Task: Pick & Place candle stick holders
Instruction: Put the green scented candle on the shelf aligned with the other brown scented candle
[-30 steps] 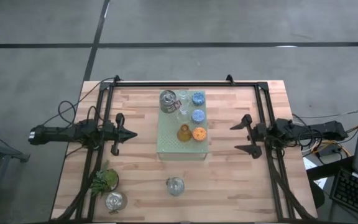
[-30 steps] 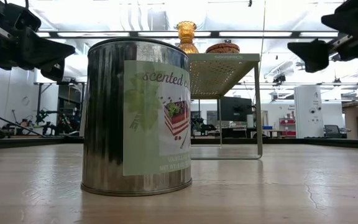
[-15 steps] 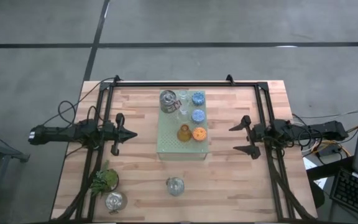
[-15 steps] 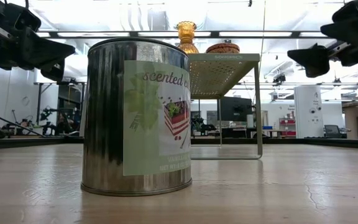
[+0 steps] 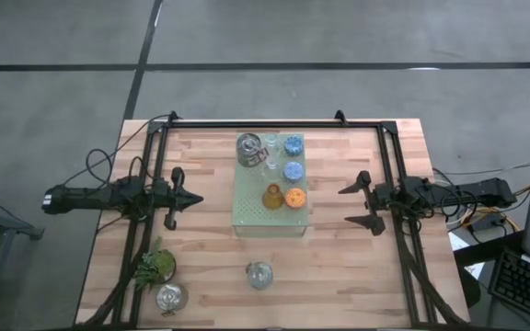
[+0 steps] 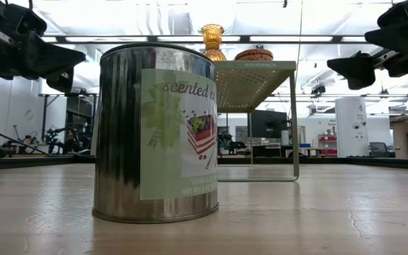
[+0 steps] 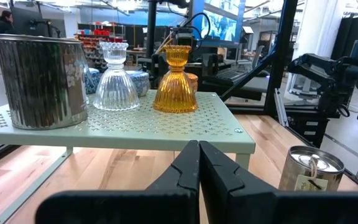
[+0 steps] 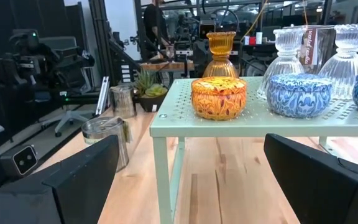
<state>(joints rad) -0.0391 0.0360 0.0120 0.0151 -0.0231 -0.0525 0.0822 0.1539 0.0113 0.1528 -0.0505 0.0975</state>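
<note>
**Both arms parked at the table sides, holders all on the shelf**

From above: pale green perforated shelf [image 5: 270,196] at the middle of the wooden table [image 5: 339,267]. On it, a silver tin [image 5: 249,149] at the far left corner, two clear glass holders [image 5: 270,142] just beside it, two blue holders [image 5: 293,145] along the right edge, then the amber holder [image 5: 272,196] and the orange holder [image 5: 294,197] side by side nearer the front. On the bare wood, a second silver tin [image 5: 259,274] in front of the shelf and a third [image 5: 170,297] at the front left corner, beside a leafy sprig [image 5: 155,266]. Left gripper [image 5: 190,198] over the left side rail, jaws shut, empty. Right gripper [image 5: 346,204] over the right side, jaws spread wide, empty.

At table height: labelled silver tin [image 6: 156,133] upright and close, the shelf [image 6: 255,67] behind it with amber and orange holders on top.

Left wrist: fingers [image 7: 185,174] pressed together, nothing between; ahead, silver tin [image 7: 41,81], one clear glass holder [image 7: 115,78] and amber holder [image 7: 175,79] standing on the shelf, another tin [image 7: 308,170] on the wood beyond.

Right wrist: fingers [image 8: 86,168] far apart, holding nothing; orange holder [image 8: 219,97] and a blue holder [image 8: 298,94] on the near edge of the shelf.
</note>
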